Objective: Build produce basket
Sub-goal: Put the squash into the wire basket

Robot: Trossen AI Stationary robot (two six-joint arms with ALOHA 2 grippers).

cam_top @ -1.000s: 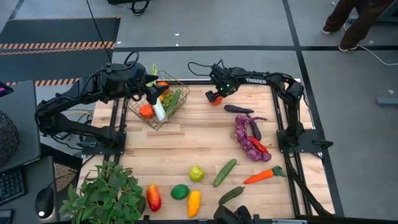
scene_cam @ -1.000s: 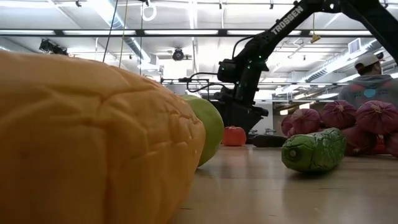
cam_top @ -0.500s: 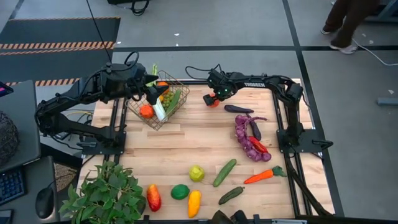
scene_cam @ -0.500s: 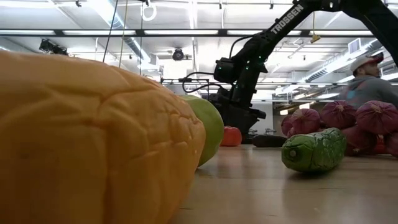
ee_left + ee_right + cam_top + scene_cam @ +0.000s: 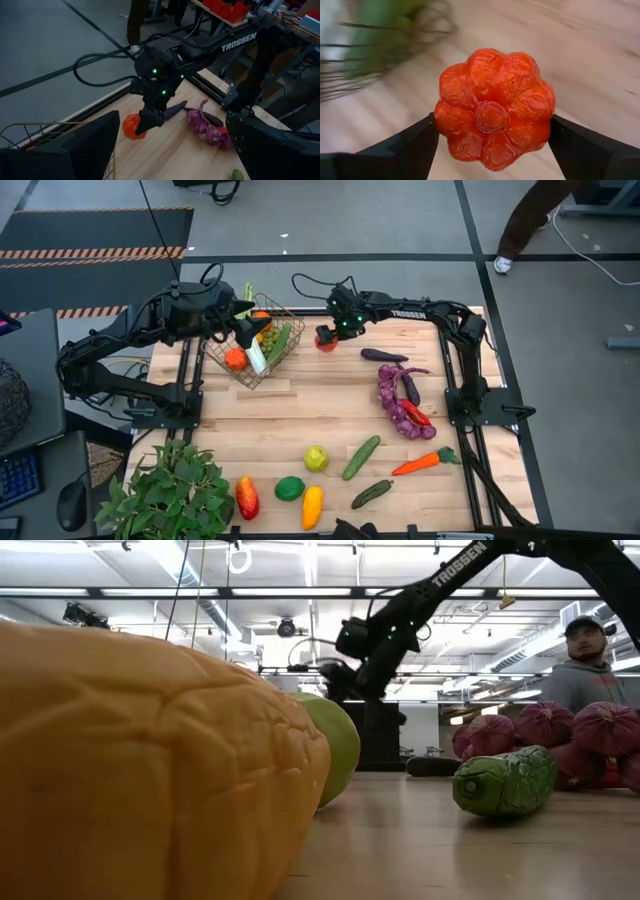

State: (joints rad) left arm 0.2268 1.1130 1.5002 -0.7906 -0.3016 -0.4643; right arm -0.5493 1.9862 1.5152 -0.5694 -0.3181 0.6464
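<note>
The right hand [image 5: 326,338] is clamped on a ribbed red-orange tomato [image 5: 493,108], one dark finger [image 5: 405,145] pressed to each side of it, and in the left wrist view the tomato [image 5: 134,125] hangs at the tip of the arm above the wooden surface [image 5: 330,405], near the far edge. The basket [image 5: 255,345] stands tilted at the far left corner of the surface, just beside the tomato's side of the arm, with an orange piece [image 5: 235,359], a white-and-green stalk [image 5: 258,357] and a green piece [image 5: 279,340] already inside. The left hand [image 5: 243,312] is over the basket with its fingers apart; whether they touch the wire I cannot tell. The rest of the produce lies spread over the surface: a string of purple onions [image 5: 396,410] with two dark eggplants [image 5: 384,356] near the right side, a carrot [image 5: 418,464] nearer the front, two cucumbers [image 5: 361,457], a pale green piece [image 5: 316,459], a green lime-like piece [image 5: 289,488], a yellow piece [image 5: 312,506] and a red piece [image 5: 247,498] along the front. A leafy green plant [image 5: 165,495] stands off the front left corner. In the low view a person [image 5: 588,670] shows in the room beyond
</note>
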